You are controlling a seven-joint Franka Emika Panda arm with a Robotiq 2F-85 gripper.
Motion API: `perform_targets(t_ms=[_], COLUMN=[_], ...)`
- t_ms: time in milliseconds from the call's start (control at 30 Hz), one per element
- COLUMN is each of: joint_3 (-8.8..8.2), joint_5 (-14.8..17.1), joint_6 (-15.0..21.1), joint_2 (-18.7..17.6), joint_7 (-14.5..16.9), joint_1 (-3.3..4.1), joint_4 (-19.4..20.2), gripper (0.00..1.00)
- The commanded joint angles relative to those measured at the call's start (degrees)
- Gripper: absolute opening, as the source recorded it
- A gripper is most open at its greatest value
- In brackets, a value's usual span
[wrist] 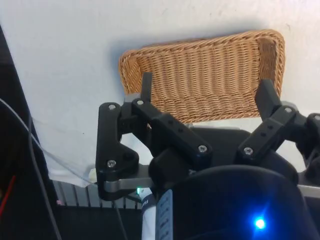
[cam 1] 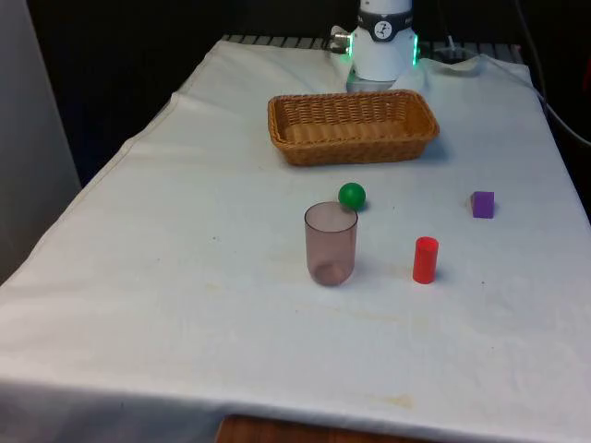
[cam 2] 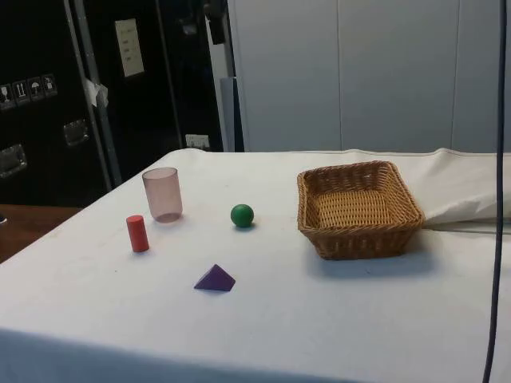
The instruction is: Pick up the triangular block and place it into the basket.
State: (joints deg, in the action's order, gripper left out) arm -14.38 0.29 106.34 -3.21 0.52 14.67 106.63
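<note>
The purple triangular block (cam 1: 483,204) lies on the white cloth towards the front view's right, and it is nearest the camera in the side view (cam 2: 215,278). The woven basket (cam 1: 351,148) stands at the table's far end; in the side view the basket (cam 2: 367,239) holds nothing. My gripper (wrist: 206,87) hangs high over the table in front of the basket (wrist: 200,65), open, with nothing between its black fingers (wrist: 146,85). It is far from the block.
A translucent pink cup (cam 1: 331,244) stands upright mid-table, with a green ball (cam 1: 352,196) just behind it and a red cylinder (cam 1: 425,259) upright beside it. The same cup (cam 2: 163,194), ball (cam 2: 242,215) and cylinder (cam 2: 137,233) stand beyond the block in the side view.
</note>
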Motion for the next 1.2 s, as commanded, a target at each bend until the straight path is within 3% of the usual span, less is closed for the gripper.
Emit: perform_targets(t_ms=[0, 33, 300, 333, 567, 600, 667, 833, 867, 1133, 1167], joint_3=[0.23, 0.52, 2.41, 2.46, 4.24, 4.13, 4.98, 6.13, 6.07, 8.54, 8.54], joint_5=[-0.2, -0.9, -3.2, -2.6, -4.7, -4.1, -5.0, -5.6, -5.0, -5.8, -5.3], joint_6=[0.1, 0.6, 3.4, 2.3, 6.9, 5.6, 8.4, 11.1, 10.1, 16.4, 15.5], joint_2=[-0.1, -0.2, -0.3, -0.6, 0.2, -0.2, 0.3, 0.7, 0.3, 0.7, 0.5], joint_7=[-0.3, -1.3, -4.4, -3.7, -7.2, -6.3, -8.1, -9.7, -8.9, -12.5, -11.8], joint_1=[0.0, 0.29, 0.52, 0.23, 0.69, 0.46, 0.74, 0.86, 0.63, 0.92, 0.69], joint_4=[0.0, 0.1, 1.9, 1.3, 5.3, 4.4, 6.7, 9.3, 8.7, 13.4, 13.0], gripper=[1.0, 1.0, 1.0, 1.0, 1.0, 1.0, 1.0, 1.0, 1.0, 1.0, 1.0])
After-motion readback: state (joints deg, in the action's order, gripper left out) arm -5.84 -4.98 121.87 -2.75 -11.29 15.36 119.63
